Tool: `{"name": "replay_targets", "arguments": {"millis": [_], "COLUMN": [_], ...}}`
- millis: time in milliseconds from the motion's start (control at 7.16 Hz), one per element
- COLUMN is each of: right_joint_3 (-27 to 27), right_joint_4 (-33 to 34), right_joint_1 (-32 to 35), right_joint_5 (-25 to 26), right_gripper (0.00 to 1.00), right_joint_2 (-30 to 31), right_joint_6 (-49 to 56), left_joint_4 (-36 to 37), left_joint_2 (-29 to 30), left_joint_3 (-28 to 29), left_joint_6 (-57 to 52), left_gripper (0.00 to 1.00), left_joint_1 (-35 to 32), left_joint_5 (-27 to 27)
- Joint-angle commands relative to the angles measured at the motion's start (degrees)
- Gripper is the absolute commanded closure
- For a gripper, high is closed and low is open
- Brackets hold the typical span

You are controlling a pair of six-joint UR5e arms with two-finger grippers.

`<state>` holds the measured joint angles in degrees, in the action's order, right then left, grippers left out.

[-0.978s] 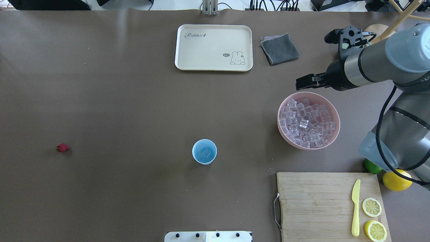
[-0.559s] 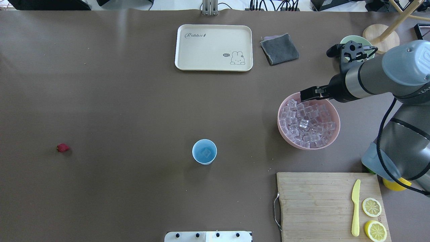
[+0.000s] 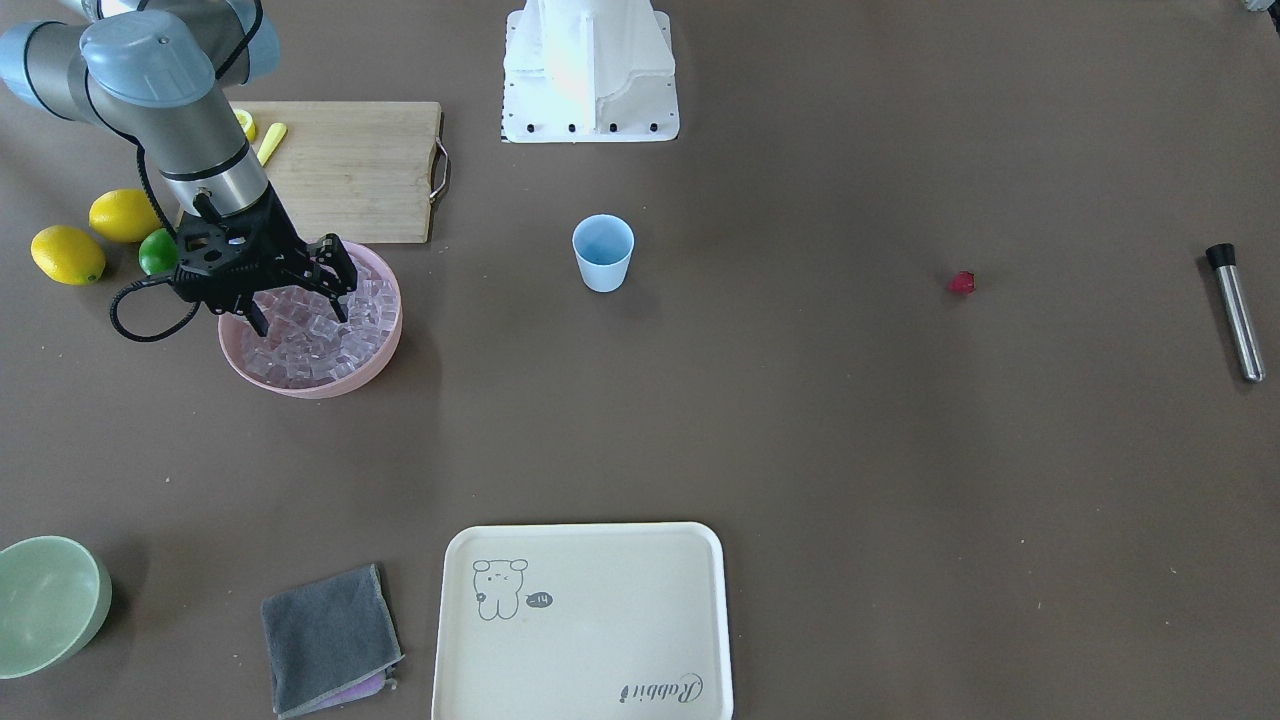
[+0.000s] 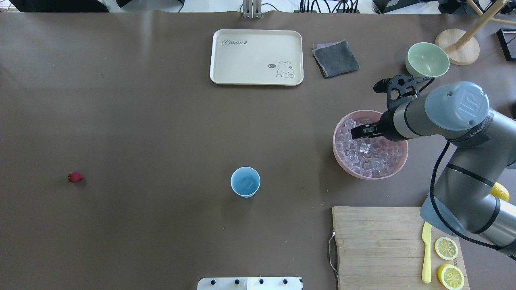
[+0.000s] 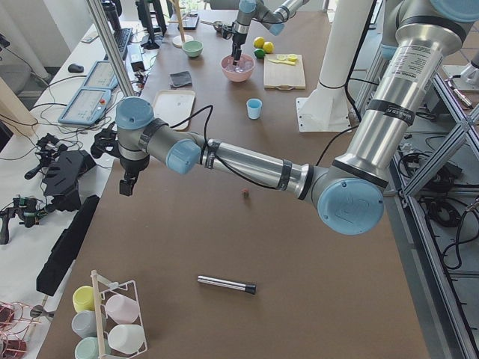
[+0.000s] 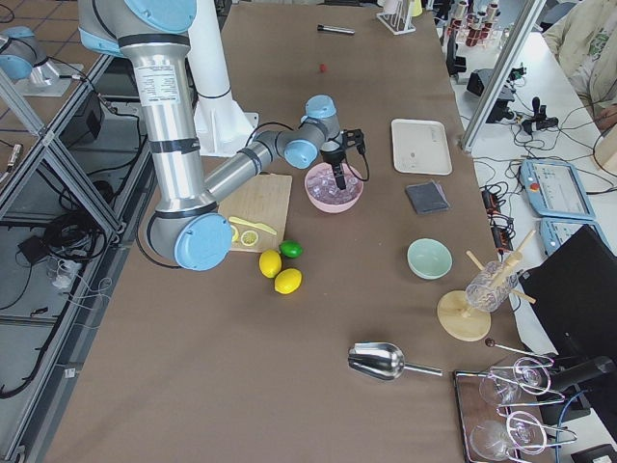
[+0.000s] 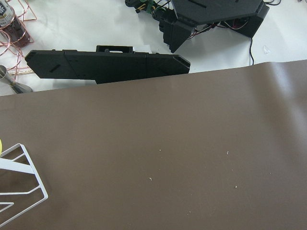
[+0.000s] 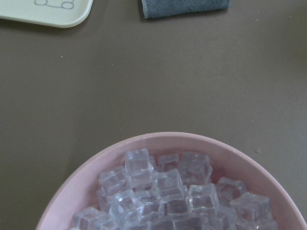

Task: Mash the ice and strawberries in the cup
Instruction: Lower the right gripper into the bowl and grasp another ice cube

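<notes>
Ice (image 4: 369, 149) sits heaped in the pink bowl (image 4: 336, 155), well apart from the cup (image 4: 245, 182) on the robot's right side of it, and one cube seems to lie at the bottom of the cup. The strawberry (image 4: 75, 177) lies on the bare counter (image 4: 161, 133), well apart from the cup on the opposite side. The right gripper (image 3: 299, 317) hangs over the heap with its jaws spread and nothing between them.

From where I stand the trouble is the heap itself. The cubes are glassy and loose, so jaws closing into them could catch two at once, or squeeze one out sideways over the rim. A fingertip pressing too low could shove the bowl. On the way across to the cup a slick cube could slip free, and the cup looks light enough to tip if it is bumped.

Whether the fingertips touch the ice I cannot tell; the right wrist view shows only cubes and rim, no fingers. The arm covers the bowl's side farthest from the cup in the overhead view. The left gripper (image 5: 127, 185) is far beyond the strawberry from the cup, and its jaws are too small to read
</notes>
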<state>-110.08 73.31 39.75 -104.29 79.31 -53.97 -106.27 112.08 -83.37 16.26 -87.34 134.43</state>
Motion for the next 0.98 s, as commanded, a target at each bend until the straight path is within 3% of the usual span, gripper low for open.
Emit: {"name": "replay_targets", "arguments": {"millis": [0, 838], "right_joint_3": [0.65, 2.33], "right_joint_4": [0.52, 3.23], "right_joint_1": [-0.9, -3.54], "right_joint_5": [1.02, 3.3], "right_gripper": [0.21, 0.22], "right_joint_2": [-0.47, -0.38], "right_joint_6": [0.09, 0.0], "left_joint_4": [-0.17, -0.17], "left_joint_2": [0.07, 0.25], "left_joint_3": [-0.21, -0.47], "left_joint_6": [0.09, 0.0], "left_gripper": [0.02, 0.02], "left_joint_1": [-0.02, -0.02], "left_joint_5": [-0.05, -0.05]}}
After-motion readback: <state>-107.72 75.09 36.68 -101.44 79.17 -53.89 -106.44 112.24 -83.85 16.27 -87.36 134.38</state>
